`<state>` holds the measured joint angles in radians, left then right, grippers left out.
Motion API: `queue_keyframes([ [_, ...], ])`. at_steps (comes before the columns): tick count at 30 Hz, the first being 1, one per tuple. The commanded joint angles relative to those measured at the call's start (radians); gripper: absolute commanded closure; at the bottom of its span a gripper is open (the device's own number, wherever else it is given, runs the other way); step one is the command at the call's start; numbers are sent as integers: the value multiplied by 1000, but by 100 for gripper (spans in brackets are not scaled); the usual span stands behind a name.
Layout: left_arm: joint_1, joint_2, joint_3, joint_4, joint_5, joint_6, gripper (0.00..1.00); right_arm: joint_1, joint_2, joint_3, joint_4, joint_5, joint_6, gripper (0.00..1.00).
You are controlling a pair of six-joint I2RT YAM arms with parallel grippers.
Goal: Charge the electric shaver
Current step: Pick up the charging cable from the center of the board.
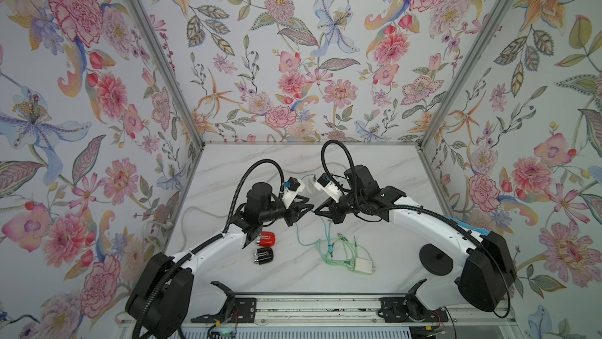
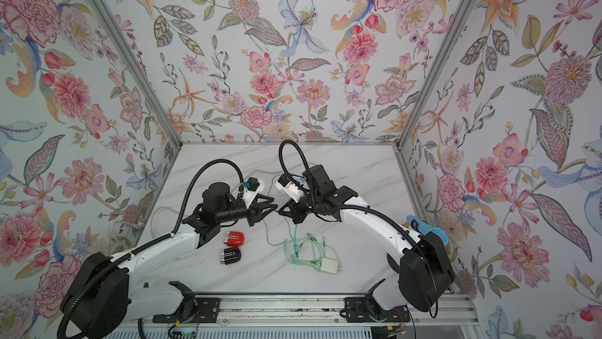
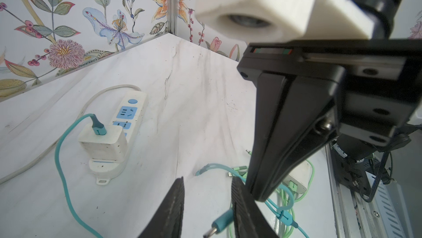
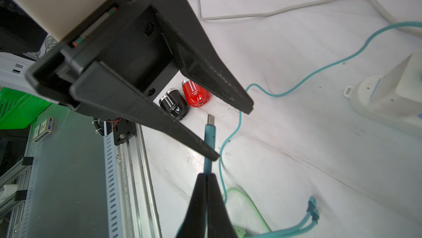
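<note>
right gripper (image 4: 206,176) is clenched on the teal plug (image 4: 210,131). left gripper (image 4: 232,132) is released, jaws either side of it. in a top view, red shaver (image 1: 266,239) and black shaver (image 1: 263,255) lie at 8 o'clock from them.

The left arm (image 1: 210,249) and right arm (image 1: 423,218) are clad in white shells with black joints and fitted with ribbed black conduits (image 1: 237,191) and tapered black claws (image 3: 208,178) (image 4: 206,176).

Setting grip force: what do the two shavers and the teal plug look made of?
Red shaver: glossy plastic-looking shell, bright highlights, silvery metallic-looking band. Black shaver: same gloss and band. Teal plug: matte, probably rubbery plastic sleeve; bare tip looks metal.
</note>
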<state>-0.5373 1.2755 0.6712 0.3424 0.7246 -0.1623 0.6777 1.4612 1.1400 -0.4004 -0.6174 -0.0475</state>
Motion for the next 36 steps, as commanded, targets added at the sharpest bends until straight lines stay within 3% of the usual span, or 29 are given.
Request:
queue_keyframes([
  [1, -5, 3, 8, 1, 34, 20, 54, -3, 15, 24, -9, -2, -33, 100],
  [7, 9, 15, 4, 13, 73, 37, 46, -15, 2, 14, -12, 2, -38, 100],
  [13, 13, 16, 9, -1, 117, 47, 62, -23, -9, 13, -17, 8, -48, 100],
  [21, 13, 13, 5, 4, 137, 46, 67, -24, -5, 23, -17, 6, -58, 100],
  [36, 14, 28, 13, -5, 145, 37, 89, -64, -6, 44, -17, 19, -73, 100],
])
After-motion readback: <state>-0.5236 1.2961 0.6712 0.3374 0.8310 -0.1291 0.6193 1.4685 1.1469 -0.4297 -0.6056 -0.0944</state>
